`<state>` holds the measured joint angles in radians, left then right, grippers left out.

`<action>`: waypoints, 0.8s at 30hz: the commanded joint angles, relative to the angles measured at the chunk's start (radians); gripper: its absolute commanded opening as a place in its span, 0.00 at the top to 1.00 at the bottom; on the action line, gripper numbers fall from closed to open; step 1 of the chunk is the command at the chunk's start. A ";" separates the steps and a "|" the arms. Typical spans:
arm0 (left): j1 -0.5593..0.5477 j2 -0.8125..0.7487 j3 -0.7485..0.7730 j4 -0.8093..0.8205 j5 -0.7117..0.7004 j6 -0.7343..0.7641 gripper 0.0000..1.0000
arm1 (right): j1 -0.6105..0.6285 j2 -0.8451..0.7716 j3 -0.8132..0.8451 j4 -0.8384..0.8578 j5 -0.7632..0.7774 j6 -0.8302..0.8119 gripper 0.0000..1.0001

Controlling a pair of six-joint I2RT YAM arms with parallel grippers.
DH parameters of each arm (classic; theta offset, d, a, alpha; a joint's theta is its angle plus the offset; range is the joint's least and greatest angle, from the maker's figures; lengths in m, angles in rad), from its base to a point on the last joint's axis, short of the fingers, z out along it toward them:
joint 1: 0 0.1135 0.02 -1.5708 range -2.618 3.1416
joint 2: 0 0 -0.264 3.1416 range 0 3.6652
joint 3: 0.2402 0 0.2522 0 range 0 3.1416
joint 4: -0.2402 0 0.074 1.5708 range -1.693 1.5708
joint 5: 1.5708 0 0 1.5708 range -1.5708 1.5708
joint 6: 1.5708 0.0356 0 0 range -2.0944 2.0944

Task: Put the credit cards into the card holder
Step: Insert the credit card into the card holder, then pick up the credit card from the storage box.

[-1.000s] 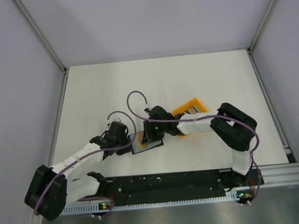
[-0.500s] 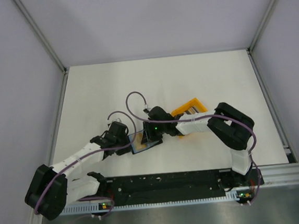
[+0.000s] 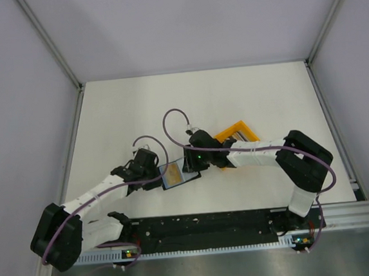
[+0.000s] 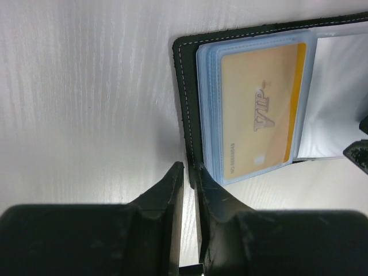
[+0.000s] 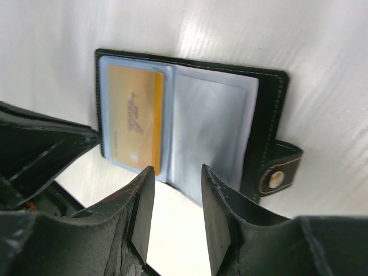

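The black card holder (image 3: 183, 179) lies open on the table, its pale bluish sleeves up. A gold card (image 4: 261, 109) sits in the left sleeve, also seen in the right wrist view (image 5: 135, 123) and from the top (image 3: 173, 171). My left gripper (image 4: 187, 168) is shut on the holder's left cover edge (image 4: 185, 86). My right gripper (image 5: 175, 171) is open and empty, just above the holder's near edge (image 5: 264, 115). More credit cards (image 3: 234, 135) stand edge-on in the orange bin.
The orange bin (image 3: 238, 127) stands just right of the holder, behind my right wrist. The holder's snap tab (image 5: 279, 172) sticks out on its right side. The black rail (image 3: 205, 223) runs along the near table edge.
My right gripper has drawn back to the right off the holder, uncovering the gold card in the sleeve. The right elbow swung right. The left arm has not moved.
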<state>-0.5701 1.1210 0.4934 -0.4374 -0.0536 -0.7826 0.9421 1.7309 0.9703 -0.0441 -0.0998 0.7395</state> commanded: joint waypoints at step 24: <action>-0.002 -0.089 0.116 -0.089 -0.066 0.011 0.55 | 0.007 -0.212 0.047 -0.217 0.147 -0.109 0.61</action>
<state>-0.5701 1.0676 0.5667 -0.5186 -0.1028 -0.7799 0.9405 1.6630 0.9684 -0.2337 -0.0093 0.6842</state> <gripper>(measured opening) 0.415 0.377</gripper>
